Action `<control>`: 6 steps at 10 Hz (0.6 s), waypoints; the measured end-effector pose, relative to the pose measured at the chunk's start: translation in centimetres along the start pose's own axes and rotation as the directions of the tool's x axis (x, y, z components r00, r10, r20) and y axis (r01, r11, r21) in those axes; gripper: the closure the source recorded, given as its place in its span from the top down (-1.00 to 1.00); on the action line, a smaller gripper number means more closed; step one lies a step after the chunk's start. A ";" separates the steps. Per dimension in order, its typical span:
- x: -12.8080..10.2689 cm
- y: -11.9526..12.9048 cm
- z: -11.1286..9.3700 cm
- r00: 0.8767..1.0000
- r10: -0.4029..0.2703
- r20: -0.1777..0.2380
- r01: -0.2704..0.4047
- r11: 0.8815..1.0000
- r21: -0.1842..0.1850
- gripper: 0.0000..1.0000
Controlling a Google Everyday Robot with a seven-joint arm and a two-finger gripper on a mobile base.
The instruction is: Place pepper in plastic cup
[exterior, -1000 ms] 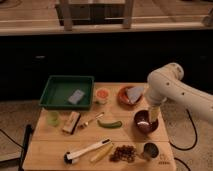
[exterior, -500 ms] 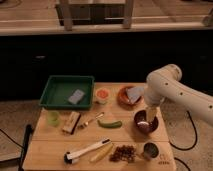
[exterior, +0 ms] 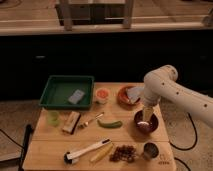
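Note:
The green pepper (exterior: pixel 110 123) lies flat near the middle of the wooden table. Behind it and slightly to its left stands the small cream plastic cup (exterior: pixel 102 95), orange inside. My gripper (exterior: pixel 146 119) hangs from the white arm at the right, pointing down over a dark bowl (exterior: pixel 136 121). It is about a hand's width to the right of the pepper. The fingers stand open with nothing between them.
A green tray (exterior: pixel 55 103) holding a grey piece sits back left. A light green cup (exterior: pixel 53 118), a tan block (exterior: pixel 71 122) and a spoon (exterior: pixel 91 120) lie left of the pepper. A brush (exterior: pixel 85 151), yellow stick (exterior: pixel 101 153), dark clump (exterior: pixel 124 152) and metal cup (exterior: pixel 149 150) line the front. A red plate (exterior: pixel 121 96) sits back right.
The arm has shifted only slightly over the dark bowl. Nothing on the table has moved.

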 end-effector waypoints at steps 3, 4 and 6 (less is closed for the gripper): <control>-0.7 -0.1 0.9 1.000 0.008 0.024 -0.008 1.000 -0.007 0.60; -1.2 -0.2 1.2 0.999 0.009 0.033 -0.008 1.000 -0.010 0.60; -1.4 -0.1 1.6 0.999 0.016 0.047 -0.015 1.000 -0.016 0.60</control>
